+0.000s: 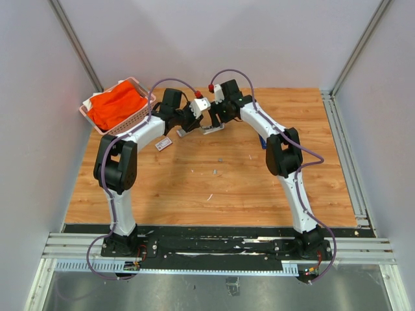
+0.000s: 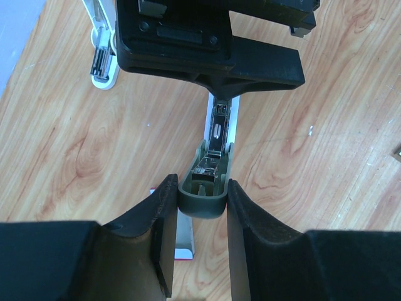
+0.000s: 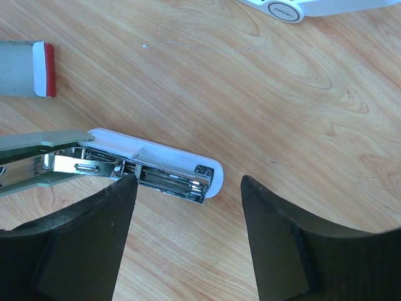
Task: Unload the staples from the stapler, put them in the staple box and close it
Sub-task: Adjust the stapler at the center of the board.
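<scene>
**Arms:** L & R both reach to the table's far middle, elbows raised, grippers facing each other. L gripper [image 2: 200, 188] clamps the stapler [image 2: 202, 202] by its grey-green rear end. R gripper [image 3: 188, 185] is spread wide about the white front tip.

**Setting:** wood table [image 1: 194, 194], pale walls, basket [image 1: 133, 120] w/ orange cloth far left.

**Stapler:** long axis runs L-to-R, front toward the R gripper, metal channel exposed. Tiny grey staples [image 1: 214, 172] lie loose nearer the bases.

Wood table [image 1: 194, 201] | far-left corner: pink basket [image 1: 140, 117] | far centre: stapler [image 3: 156, 160] lying opened, second white stapler [image 2: 100, 59] near, red-ended flat box [image 3: 25, 69] beside | mid-table: staples [image 1: 214, 172], loose.
</scene>
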`<state>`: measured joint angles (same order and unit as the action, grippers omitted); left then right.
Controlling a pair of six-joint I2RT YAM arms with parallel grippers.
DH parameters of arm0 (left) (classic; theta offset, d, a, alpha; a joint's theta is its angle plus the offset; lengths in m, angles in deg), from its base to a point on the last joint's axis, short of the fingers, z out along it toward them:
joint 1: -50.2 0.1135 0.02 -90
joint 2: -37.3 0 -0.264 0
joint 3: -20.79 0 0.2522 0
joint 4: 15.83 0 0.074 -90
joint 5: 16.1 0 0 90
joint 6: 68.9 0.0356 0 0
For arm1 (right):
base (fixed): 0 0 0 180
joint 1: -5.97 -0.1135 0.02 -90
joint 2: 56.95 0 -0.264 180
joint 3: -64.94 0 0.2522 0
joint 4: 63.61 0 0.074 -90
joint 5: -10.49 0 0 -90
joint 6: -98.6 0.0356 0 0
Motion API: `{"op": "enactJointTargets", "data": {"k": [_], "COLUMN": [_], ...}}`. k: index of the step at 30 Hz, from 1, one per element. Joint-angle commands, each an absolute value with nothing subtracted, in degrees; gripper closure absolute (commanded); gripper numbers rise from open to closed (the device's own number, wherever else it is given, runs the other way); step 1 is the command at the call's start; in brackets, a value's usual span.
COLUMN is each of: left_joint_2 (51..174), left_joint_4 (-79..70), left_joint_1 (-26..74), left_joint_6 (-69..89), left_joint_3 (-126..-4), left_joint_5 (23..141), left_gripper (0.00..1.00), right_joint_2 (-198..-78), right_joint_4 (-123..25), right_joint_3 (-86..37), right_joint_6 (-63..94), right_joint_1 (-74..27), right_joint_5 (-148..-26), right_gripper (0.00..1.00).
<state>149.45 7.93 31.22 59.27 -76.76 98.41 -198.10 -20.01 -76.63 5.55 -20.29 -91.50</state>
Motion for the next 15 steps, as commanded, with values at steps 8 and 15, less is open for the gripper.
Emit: {"op": "enactJointTargets", "data": {"k": [8, 15], "left_joint_2": [152.04, 151.9], "left_joint_4": [7.86, 7.86], "left_joint_1": [31.4, 31.39], "left_joint_6": [61.26, 61.26], "left_joint_3": [-77.64, -77.52], "left_joint_5": [93.46, 93.41], "left_gripper": [0.57, 0.47], "right_joint_2": [-198.73, -198.55], "right_joint_4": [-20.49, -20.5], "right_joint_3": [-78.25, -78.11], "right_joint_6": [4.83, 4.73], "right_joint_1": [-20.13, -20.22], "right_joint_5": [-90.38, -90.16], "right_gripper": [0.29, 0.29]}}
